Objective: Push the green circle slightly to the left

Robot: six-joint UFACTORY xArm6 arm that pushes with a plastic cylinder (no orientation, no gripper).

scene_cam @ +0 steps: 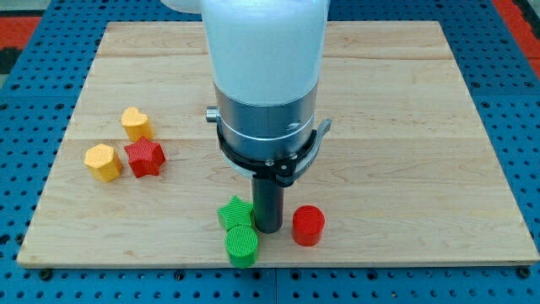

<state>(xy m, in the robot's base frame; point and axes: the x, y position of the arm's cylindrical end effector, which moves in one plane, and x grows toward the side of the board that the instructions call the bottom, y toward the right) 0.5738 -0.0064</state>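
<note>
The green circle lies near the board's bottom edge, just left of centre. A green star sits right above it, touching or nearly touching it. My tip stands just right of both green blocks, close to the green circle's upper right side; whether it touches is unclear. A red circle lies just right of the tip.
A yellow heart, a yellow hexagon and a red star cluster at the view's left. The wooden board rests on a blue perforated surface. The arm's white body covers the board's top centre.
</note>
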